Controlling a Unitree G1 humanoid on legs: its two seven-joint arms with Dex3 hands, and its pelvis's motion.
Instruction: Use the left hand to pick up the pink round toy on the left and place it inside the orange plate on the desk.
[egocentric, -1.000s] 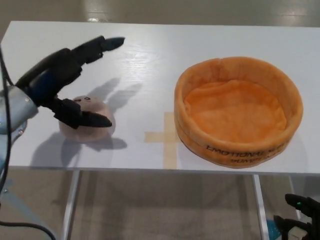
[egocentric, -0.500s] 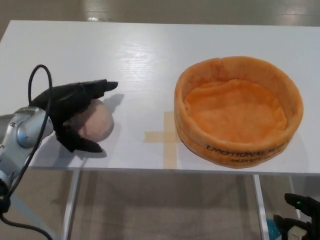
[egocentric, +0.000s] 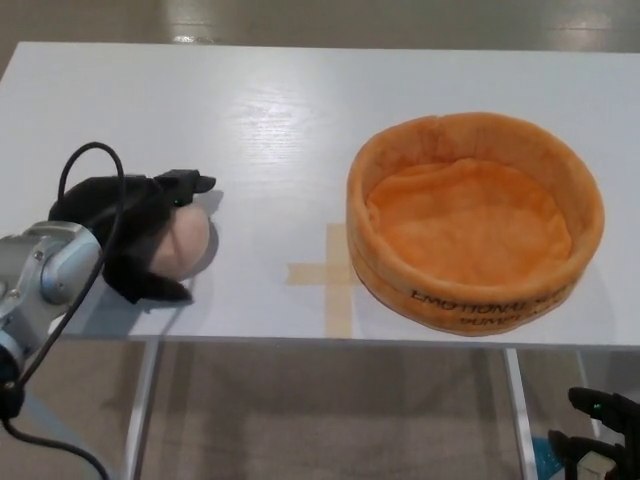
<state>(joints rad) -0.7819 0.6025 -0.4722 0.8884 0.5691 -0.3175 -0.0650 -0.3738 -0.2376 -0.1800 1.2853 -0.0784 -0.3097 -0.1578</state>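
The pink round toy (egocentric: 183, 240) rests on the white desk (egocentric: 300, 120) near its front left edge. My left hand (egocentric: 135, 235) wraps it from the left, fingers over the top and thumb under the front, closed around it. Only the toy's right side shows past the hand. The orange plush plate (egocentric: 476, 222), round with a tall rim, stands on the right half of the desk with nothing inside. My right hand (egocentric: 600, 430) hangs low at the bottom right, below the desk edge; its fingers are too dark to read.
A tan tape cross (egocentric: 327, 275) marks the desk between toy and plate. The desk's front edge runs just below the toy. A black cable (egocentric: 75, 170) loops above my left wrist. Desk legs (egocentric: 143, 400) show underneath.
My left hand dropped from above the toy and closed around it, fingers curling in over the top. The toy has shifted slightly left and stays on the desk.
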